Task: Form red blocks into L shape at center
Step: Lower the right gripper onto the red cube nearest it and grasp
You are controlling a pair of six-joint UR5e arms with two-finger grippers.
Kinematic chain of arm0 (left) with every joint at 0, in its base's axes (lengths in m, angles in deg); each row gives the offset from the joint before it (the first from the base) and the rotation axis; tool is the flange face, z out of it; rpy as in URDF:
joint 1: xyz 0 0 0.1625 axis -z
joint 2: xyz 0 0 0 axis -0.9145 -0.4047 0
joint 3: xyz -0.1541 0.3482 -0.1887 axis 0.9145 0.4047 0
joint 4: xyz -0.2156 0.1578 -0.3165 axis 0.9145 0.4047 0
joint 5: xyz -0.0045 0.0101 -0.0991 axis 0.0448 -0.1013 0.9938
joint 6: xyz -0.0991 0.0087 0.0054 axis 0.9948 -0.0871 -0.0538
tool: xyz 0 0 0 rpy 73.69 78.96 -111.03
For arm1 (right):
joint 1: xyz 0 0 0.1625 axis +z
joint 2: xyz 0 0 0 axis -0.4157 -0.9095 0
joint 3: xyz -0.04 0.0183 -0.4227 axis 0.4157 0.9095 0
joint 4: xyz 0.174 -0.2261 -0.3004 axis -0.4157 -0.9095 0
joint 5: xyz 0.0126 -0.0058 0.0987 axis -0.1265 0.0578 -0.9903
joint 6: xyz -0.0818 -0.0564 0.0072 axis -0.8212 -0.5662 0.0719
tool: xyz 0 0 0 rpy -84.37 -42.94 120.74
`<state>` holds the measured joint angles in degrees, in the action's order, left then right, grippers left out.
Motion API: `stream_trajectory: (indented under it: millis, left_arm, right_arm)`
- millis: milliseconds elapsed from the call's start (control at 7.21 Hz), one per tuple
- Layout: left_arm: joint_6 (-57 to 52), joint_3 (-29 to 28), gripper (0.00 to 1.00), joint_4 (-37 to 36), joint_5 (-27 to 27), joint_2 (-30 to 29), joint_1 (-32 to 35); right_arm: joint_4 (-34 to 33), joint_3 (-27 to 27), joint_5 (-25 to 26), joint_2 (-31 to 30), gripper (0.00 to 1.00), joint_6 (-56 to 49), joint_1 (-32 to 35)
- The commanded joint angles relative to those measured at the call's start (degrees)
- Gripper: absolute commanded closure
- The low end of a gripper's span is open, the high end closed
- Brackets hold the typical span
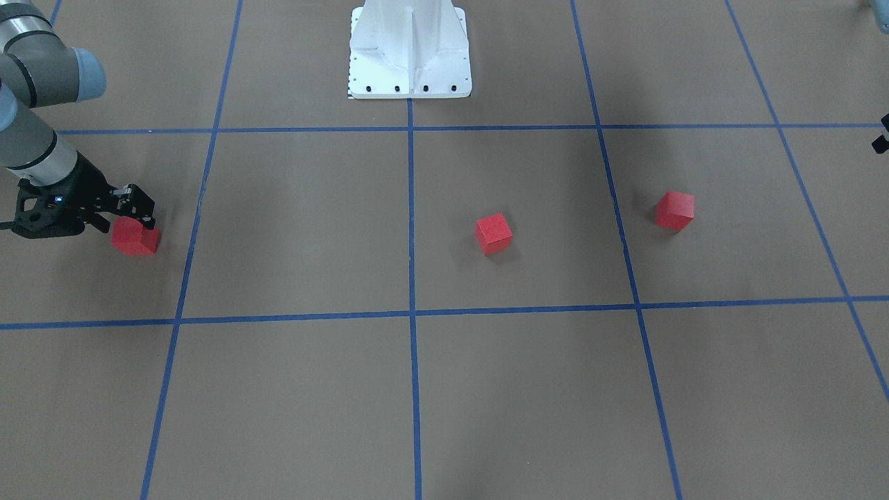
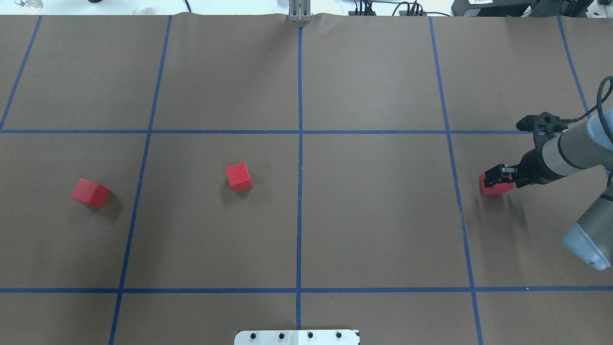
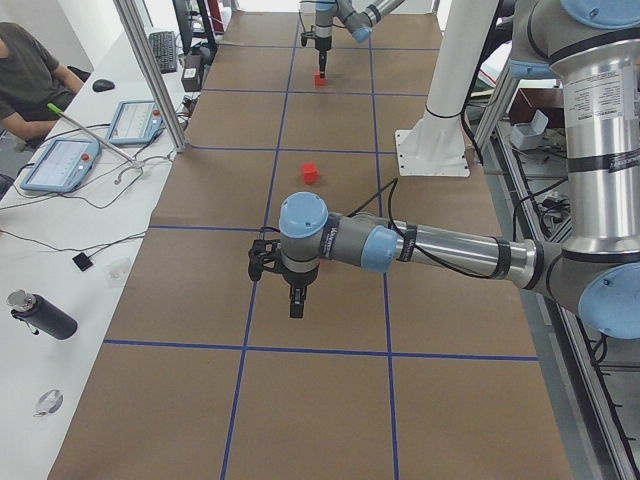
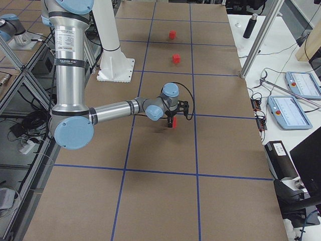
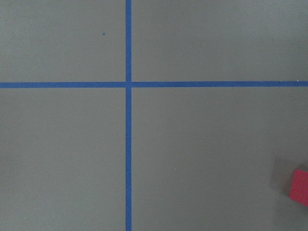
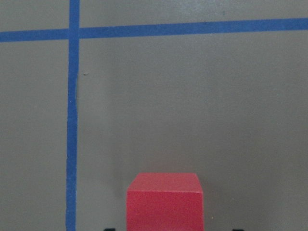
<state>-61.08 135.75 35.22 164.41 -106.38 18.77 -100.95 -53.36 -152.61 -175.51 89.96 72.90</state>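
Observation:
Three red blocks lie on the brown surface. One red block [image 2: 492,188] [image 1: 135,237] is at the robot's far right, and my right gripper [image 2: 497,178] [image 1: 139,212] stands open over it, fingers straddling it. In the right wrist view this block [image 6: 164,201] sits low and central, with a gap on each side. A second block [image 2: 238,176] [image 1: 494,232] lies just left of the center line [image 2: 299,191]. The third block [image 2: 90,193] [image 1: 675,210] lies further left. My left gripper [image 3: 297,310] hangs over the table near that block; I cannot tell its state. A corner of a block [image 5: 299,187] shows in the left wrist view.
The white robot base [image 1: 410,52] stands at the table's near edge on the center line. Blue tape lines divide the surface into grid squares. In the left exterior view a side bench holds tablets [image 3: 60,165], cables and a bottle [image 3: 40,315], with a person seated beside it.

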Motion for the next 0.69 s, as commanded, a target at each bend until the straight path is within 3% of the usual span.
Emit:
stream_trajectory:
  millis: [0,416,555]
  left_arm:
    - [0.00,0.16,0.00,0.06,0.83,0.30,0.00]
    - [0.00,0.24,0.00,0.15,0.93,0.82,0.00]
    - [0.00,0.33,0.00,0.15,0.93,0.82,0.00]
  right_arm:
    - [0.08,-0.17,1.37,-0.38,0.99,-0.38,-0.79]
    - [-0.62,-3.49,1.19,1.35,1.00,0.48,-1.75]
    - [-3.50,-4.47,0.76,5.98,1.00,2.06,-2.02]
